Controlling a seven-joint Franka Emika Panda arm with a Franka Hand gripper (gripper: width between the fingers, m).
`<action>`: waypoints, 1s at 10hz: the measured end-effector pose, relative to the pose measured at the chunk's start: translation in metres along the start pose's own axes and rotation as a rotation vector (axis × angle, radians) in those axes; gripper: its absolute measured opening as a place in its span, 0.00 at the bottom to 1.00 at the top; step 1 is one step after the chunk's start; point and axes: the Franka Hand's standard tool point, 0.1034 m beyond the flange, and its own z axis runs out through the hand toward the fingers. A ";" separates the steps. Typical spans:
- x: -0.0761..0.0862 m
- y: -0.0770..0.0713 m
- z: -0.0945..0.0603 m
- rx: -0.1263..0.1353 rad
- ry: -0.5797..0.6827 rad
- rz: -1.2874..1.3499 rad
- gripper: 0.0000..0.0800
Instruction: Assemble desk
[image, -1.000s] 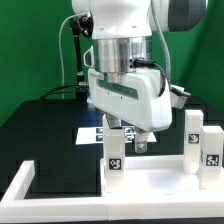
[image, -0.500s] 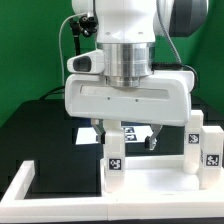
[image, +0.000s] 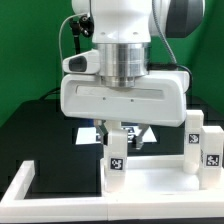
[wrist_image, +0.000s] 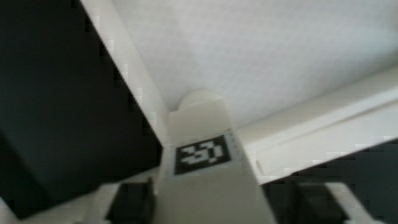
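The white desk tabletop (image: 150, 182) lies flat at the front of the black table. A square white leg (image: 115, 155) with a black-and-white tag stands upright at its near left corner. My gripper (image: 119, 134) reaches down over this leg, one finger on each side of its top. In the wrist view the leg (wrist_image: 205, 150) runs up between my dark fingers (wrist_image: 130, 205), which are at its sides, and my gripper (wrist_image: 210, 208) is still closing on it. The tabletop's rimmed surface (wrist_image: 267, 50) lies beyond.
Two more tagged white legs (image: 192, 130) (image: 212, 150) stand at the exterior view's right. The marker board (image: 90, 133) lies on the black table behind my gripper. A white border strip (image: 20, 185) edges the table at the front left.
My wrist has turned from an angled pose to face square on. The fingers, wide apart half a second ago, have drawn in toward the leg.
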 end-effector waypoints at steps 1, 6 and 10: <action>-0.001 -0.001 0.000 0.001 -0.002 0.040 0.37; 0.001 -0.007 0.001 0.039 -0.025 0.681 0.37; 0.005 -0.011 0.001 0.096 -0.050 1.278 0.37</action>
